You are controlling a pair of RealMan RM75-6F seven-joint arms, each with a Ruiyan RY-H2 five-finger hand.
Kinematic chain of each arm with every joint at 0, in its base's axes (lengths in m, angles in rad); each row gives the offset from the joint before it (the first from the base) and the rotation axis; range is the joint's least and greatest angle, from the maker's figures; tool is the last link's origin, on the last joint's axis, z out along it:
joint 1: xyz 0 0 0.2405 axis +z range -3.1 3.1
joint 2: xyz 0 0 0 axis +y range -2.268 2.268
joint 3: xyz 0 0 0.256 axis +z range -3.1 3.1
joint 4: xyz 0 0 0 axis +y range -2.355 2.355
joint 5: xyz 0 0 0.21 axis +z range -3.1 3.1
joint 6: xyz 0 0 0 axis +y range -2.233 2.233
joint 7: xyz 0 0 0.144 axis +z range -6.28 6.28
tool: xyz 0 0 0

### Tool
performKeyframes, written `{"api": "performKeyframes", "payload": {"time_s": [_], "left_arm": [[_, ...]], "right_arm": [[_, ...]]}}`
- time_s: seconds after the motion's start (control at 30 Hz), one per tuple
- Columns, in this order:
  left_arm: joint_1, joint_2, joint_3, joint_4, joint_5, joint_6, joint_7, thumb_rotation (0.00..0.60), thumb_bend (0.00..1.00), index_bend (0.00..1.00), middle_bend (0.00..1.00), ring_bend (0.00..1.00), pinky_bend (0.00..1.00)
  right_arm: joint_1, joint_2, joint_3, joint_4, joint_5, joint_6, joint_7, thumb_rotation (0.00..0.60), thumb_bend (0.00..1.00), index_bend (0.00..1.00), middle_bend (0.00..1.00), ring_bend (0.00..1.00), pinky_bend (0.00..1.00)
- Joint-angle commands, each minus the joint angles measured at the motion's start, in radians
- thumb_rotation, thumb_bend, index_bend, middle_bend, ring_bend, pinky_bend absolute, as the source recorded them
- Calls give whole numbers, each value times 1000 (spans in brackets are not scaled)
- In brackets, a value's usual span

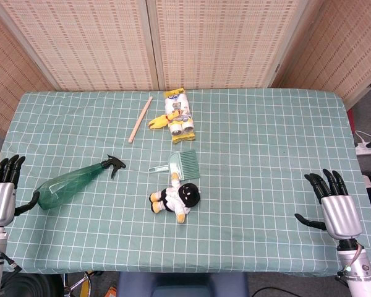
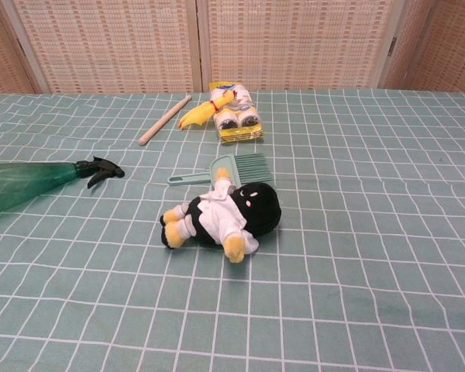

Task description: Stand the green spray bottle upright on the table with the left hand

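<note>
The green spray bottle [image 1: 68, 184] lies on its side on the checked cloth at the left, its black trigger head [image 1: 114, 165] pointing right. In the chest view the green spray bottle [image 2: 23, 184] runs off the left edge. My left hand [image 1: 1, 192] hovers at the table's left edge, just left of the bottle's base, fingers spread and holding nothing; its thumb reaches near the base. My right hand [image 1: 334, 201] hovers open over the right front of the table, far from the bottle. Neither hand shows in the chest view.
A small doll in white [image 1: 176, 199] lies at centre front, with a green dustpan [image 1: 182, 165] just behind it. Further back lie a yellow packet [image 1: 178, 116] and a wooden stick [image 1: 140, 119]. Woven screens stand behind the table [image 1: 266, 124].
</note>
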Motion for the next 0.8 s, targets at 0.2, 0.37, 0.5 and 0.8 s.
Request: {"api": "performKeyframes", "payload": {"time_s": [0.2, 0.37, 0.5, 0.8], "left_arm": [[-2, 6, -9, -15, -27, -34, 24, 600, 264, 0, 22, 9, 72], [-2, -2, -26, -15, -37, -38, -2, 600, 264, 0, 22, 9, 72], [-3, -2, -29, -21, -36, -51, -15, 600, 264, 0, 22, 10, 73], [-76, 76, -47, -302, -213, -181, 244, 600, 263, 8, 87, 52, 144]], "right_arm": [[-5, 4, -2, -5, 1, 5, 2, 600, 0, 143, 145, 0, 0], [-6, 4, -2, -4, 1, 5, 7, 600, 0, 143, 145, 0, 0], [-8, 7, -3, -7, 2, 6, 7, 600, 0, 143, 145, 0, 0], [-2, 8, -3, -10, -2, -3, 4, 600, 0, 144, 145, 0, 0]]}}
